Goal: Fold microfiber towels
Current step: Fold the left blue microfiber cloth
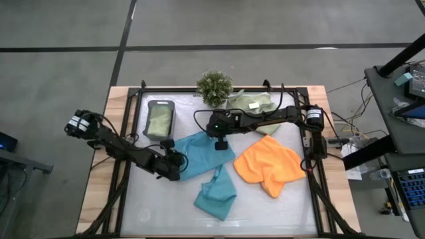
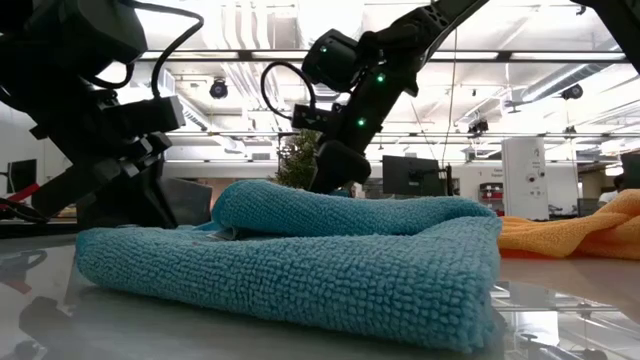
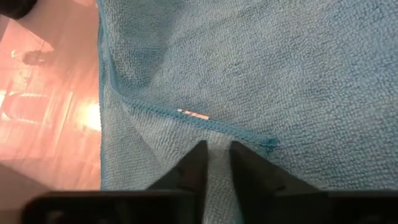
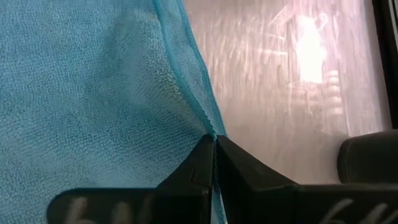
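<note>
Left tool (image 3: 216,163) is pinching a fold of the spread teal towel (image 1: 202,154) at its left edge, fingers nearly together with cloth between them. Right tool (image 4: 214,163) is clamping the same towel's edge at its far right corner, jaws together. Nearer, another part of this towel is lying crumpled on the bench (image 1: 159,206). Right of the spread towel, the orange towel (image 1: 269,164) is lying rumpled. Beyond it, a sage-green towel (image 1: 252,103) is lying beside the plant (image 1: 214,86), another (image 1: 160,119) sitting in the tray (image 1: 160,104).
</note>
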